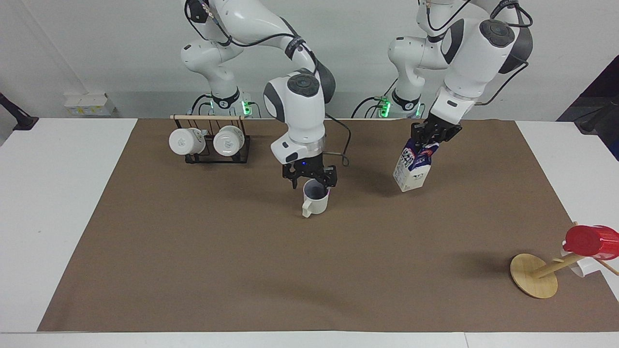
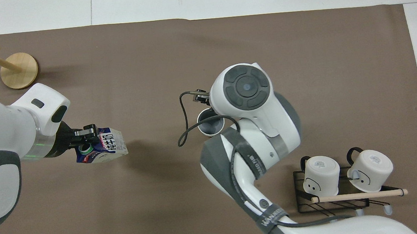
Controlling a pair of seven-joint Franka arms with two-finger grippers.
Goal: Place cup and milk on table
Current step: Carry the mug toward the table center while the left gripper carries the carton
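A: So where does it stand?

B: Cup (image 1: 315, 201) sits upright on the mat (image 1: 193, 270), mid-table, handle turned toward the right arm's end of the table. Right gripper (image 1: 310, 178) hangs well above its rim with the fingers spread apart, holding nothing. Left gripper (image 1: 432, 135) is clamped on the top of the milk (image 1: 412, 167), which is up in the air and tilted, over the mat toward the left arm's end of the table (image 1: 58, 203).

A: What could go wrong?

B: One thing, I'd say. The milk is leaning. Set down like that, it lands on one bottom edge and may topple when released, or roll toward the cup, which is near.

A: Anything else in reach?

B: Not really. The rack (image 1: 213, 145) with two white mugs, and the wooden stand (image 1: 534, 275) with the red cup (image 1: 591, 241), are well apart from both.

A: Any writing?

B: On the carton, overhead view, large dark Chinese characters along one white face; I read them as 纯牛奶. From the facing view "MILK" shows in small print near the blue top. The right arm's sleeve carries lettering beginning "WANJEE".
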